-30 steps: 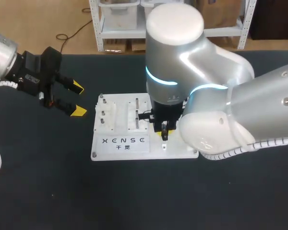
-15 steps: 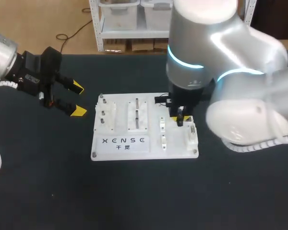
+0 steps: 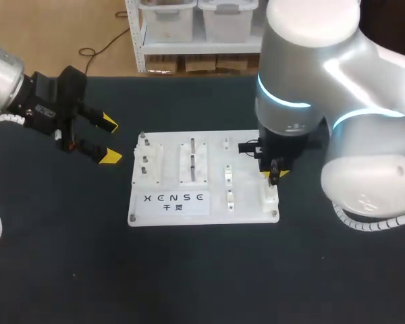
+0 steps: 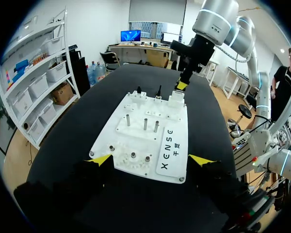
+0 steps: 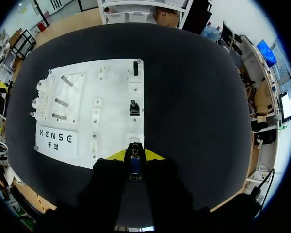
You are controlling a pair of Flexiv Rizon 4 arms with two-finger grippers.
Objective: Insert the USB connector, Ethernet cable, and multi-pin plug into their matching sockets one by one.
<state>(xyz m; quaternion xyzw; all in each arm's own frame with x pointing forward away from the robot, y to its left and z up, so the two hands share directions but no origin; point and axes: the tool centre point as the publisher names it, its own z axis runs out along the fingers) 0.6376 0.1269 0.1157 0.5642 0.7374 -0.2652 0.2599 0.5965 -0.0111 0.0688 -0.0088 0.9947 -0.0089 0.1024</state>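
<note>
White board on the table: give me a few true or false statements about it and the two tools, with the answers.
The left tool is open and empty. True.
The left tool hangs over the white board. False: it is beside the board's left side, over the dark table.
The right tool is shut on a small connector. True.
The right tool is at the board's left edge. False: it is at the right edge.
</note>
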